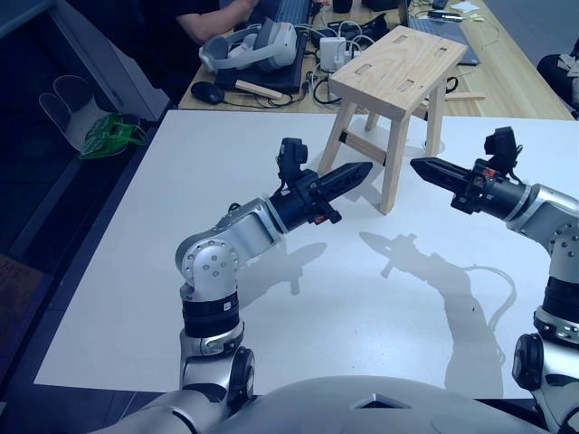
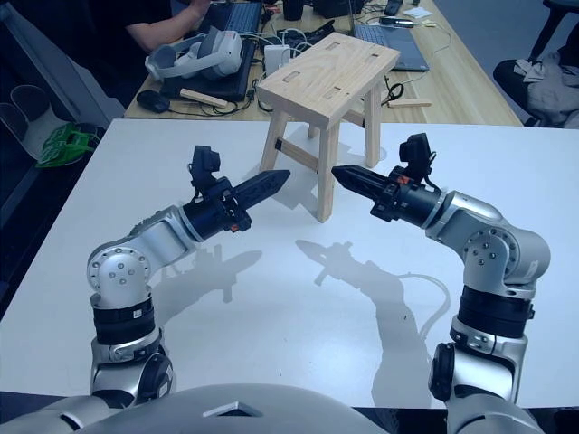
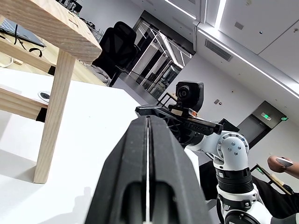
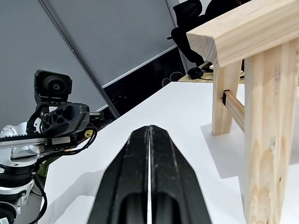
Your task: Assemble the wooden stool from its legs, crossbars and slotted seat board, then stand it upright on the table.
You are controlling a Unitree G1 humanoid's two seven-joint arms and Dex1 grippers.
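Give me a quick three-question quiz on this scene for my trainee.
1. True or false: the stool lies on its side on the table.
2. What does the left hand hold? A) a leg B) a crossbar C) nothing
3. Fill in: the right hand is ____ (open or shut).

Key: 1 false, it stands upright; 2 C; 3 shut.

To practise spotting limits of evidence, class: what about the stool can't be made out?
Eye views: the stool's far legs, largely behind seat board and near legs.
Left wrist view: seat board cut off by frame edge.
Right wrist view: near leg's foot cut off below.
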